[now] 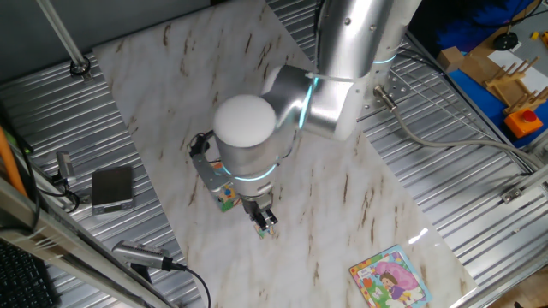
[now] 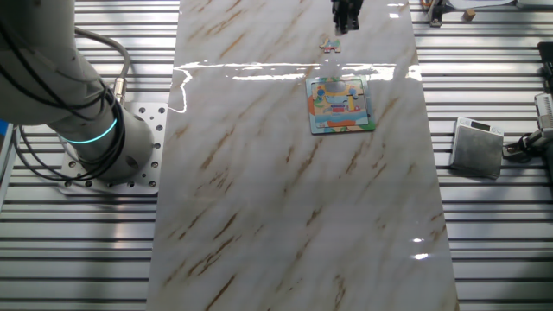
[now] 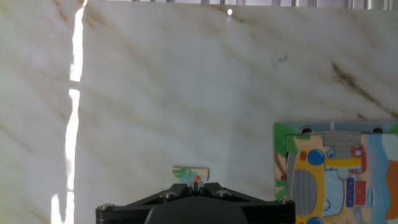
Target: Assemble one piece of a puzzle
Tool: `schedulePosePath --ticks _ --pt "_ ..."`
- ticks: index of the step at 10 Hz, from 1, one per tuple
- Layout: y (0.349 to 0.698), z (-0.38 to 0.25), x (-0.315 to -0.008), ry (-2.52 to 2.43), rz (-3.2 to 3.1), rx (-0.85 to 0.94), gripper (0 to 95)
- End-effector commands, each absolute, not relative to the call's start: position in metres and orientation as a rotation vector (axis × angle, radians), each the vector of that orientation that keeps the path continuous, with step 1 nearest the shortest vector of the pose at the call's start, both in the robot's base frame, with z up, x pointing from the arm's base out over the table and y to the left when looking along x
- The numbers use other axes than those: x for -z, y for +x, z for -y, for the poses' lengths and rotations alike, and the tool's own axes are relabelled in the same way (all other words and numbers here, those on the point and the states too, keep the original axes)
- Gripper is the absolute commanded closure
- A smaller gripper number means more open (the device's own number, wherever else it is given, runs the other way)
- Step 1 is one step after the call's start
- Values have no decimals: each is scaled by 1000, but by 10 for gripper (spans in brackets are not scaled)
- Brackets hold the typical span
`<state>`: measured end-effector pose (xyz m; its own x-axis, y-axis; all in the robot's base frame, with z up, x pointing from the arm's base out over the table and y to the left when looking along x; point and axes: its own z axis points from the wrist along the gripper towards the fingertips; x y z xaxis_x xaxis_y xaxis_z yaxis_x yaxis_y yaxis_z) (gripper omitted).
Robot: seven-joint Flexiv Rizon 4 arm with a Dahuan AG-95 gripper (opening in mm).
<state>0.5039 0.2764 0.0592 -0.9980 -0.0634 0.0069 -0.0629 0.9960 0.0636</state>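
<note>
marble table (image 2: 285, 199): girl puzzle (image 1: 390, 278) lies apart.

A white marble-look counter (image 2: 285, 199) with brown veins runs down the middle of the other fixed view. The puzzle (image 2: 340, 104) lies flat on it at upper right of centre, the piece (image 2: 330, 45) just above it near the top edge. In one fixed view, a girl-picture puzzle (image 1: 390, 278) lies at lower right.

A marble-patterned sheet (image 2: 294, 199) lies on a ribbed metal table (image 2: 501, 225), catching bright glare
</note>
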Motion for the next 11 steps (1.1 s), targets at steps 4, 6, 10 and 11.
schedulePosePath --ticks 4,6,10,11 --pt "504 -289 -51 70 3128 97 950" --pt "504 -289 -51 72 3128 98 950" --pt "505 -288 -51 113 3127 105 950" --pt "505 -288 -51 118 3123 106 950"
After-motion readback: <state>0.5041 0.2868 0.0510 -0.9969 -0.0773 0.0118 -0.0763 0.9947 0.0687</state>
